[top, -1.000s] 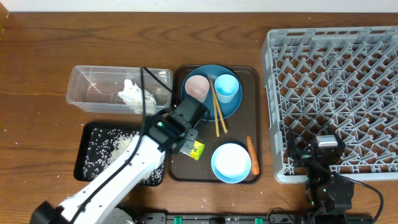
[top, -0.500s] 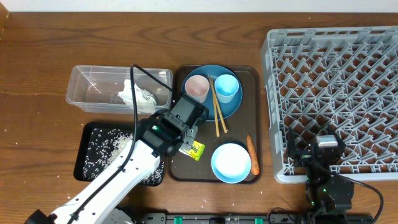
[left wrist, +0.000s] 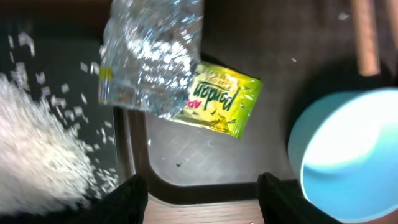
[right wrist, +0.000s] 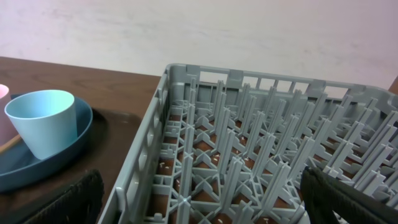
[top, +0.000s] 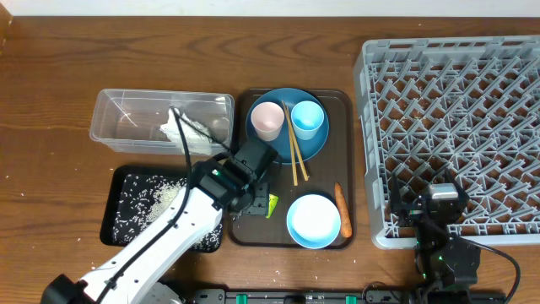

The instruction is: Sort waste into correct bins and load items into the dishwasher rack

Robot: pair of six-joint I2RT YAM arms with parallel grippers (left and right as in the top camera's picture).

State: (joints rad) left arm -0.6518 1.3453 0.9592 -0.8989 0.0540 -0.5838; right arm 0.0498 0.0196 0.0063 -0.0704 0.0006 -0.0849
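- Well to the left hand's [left wrist: 202, 194] left, the white tissue wad [top: 186, 131] sits in the clear tub [top: 126, 118] and the rice [top: 139, 203] in the black tray [top: 107, 211]: sorted, I'd say.
- The left hand is partly open, empty, with the green-yellow wrapper [left wrist: 217, 102] and foil [left wrist: 149, 59] just ahead of its fingers, unbinned.
- To its right, the carrot [top: 341, 209], plate [top: 314, 150], bowl [top: 312, 221], pink cup [top: 267, 120], light-blue cup [top: 307, 120] and chopsticks [top: 295, 156] wait.
- The rack [top: 456, 101] is bare, with the right hand [right wrist: 208, 202] spread open, holding nothing.

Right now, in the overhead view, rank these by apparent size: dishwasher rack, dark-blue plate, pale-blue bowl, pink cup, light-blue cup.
1. dishwasher rack, largest even though the frame edge crops it
2. dark-blue plate
3. pale-blue bowl
4. pink cup and light-blue cup: these look alike, so I won't rank them
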